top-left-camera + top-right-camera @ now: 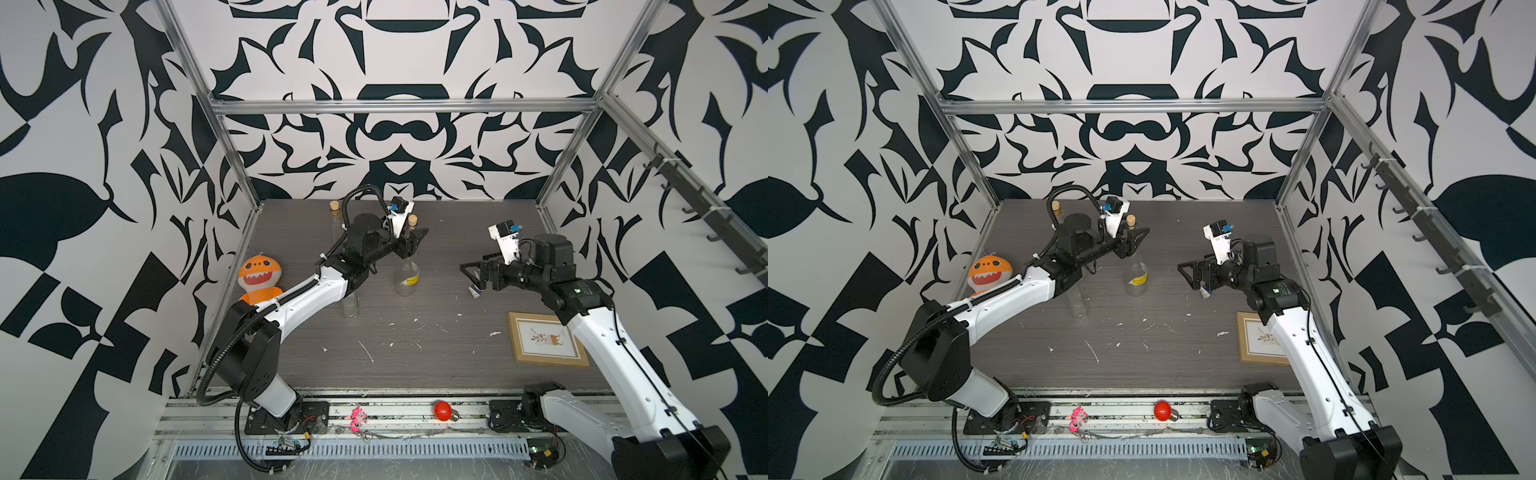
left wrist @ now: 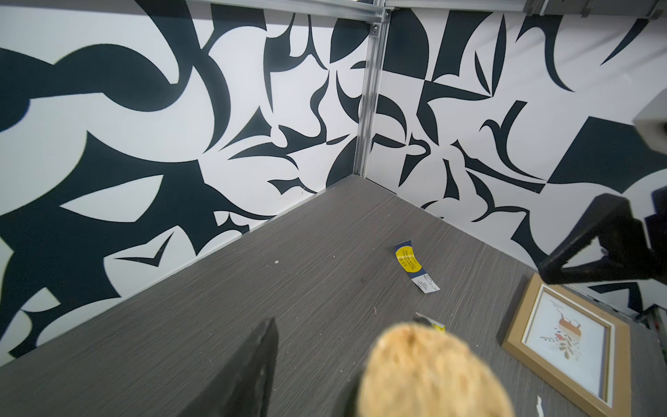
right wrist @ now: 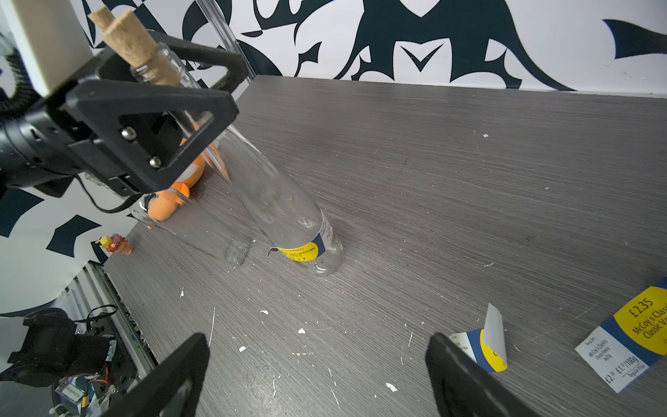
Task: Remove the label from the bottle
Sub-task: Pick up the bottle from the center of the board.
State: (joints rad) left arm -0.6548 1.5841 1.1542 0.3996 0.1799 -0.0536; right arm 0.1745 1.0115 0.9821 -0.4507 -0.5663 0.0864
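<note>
the bottle (image 1: 406, 278) stands upright on the grey table (image 1: 415, 353), about mid-table and towards the far side, with a cork (image 3: 124, 34) in its mouth. its label (image 3: 303, 251) sits low on the glass, near the base. the label is yellow and dark blue with a white end; the small print seems to begin "mineral", the rest too small to read. one corner curls off the glass. the left gripper (image 1: 411, 243) is up at the neck just under the cork, its jaws partly closed with the neck between them; whether they press on the glass i cannot tell. the right gripper (image 1: 471, 272) hangs to the right of the bottle, well apart from it, jaws spread wide and holding nothing. just beside it on the table lies a curled label (image 3: 487, 346). further right a loose label (image 3: 628, 343) lies flat, printed "£2.35", "mccoy's classic" and "£1.57/100g regular price". a second bottle (image 1: 351, 303), clear and bare, stands left of the first under the left arm. an orange plush (image 1: 257, 278) sits at the left edge and a frame (image 1: 544, 338) lies near right.
</note>
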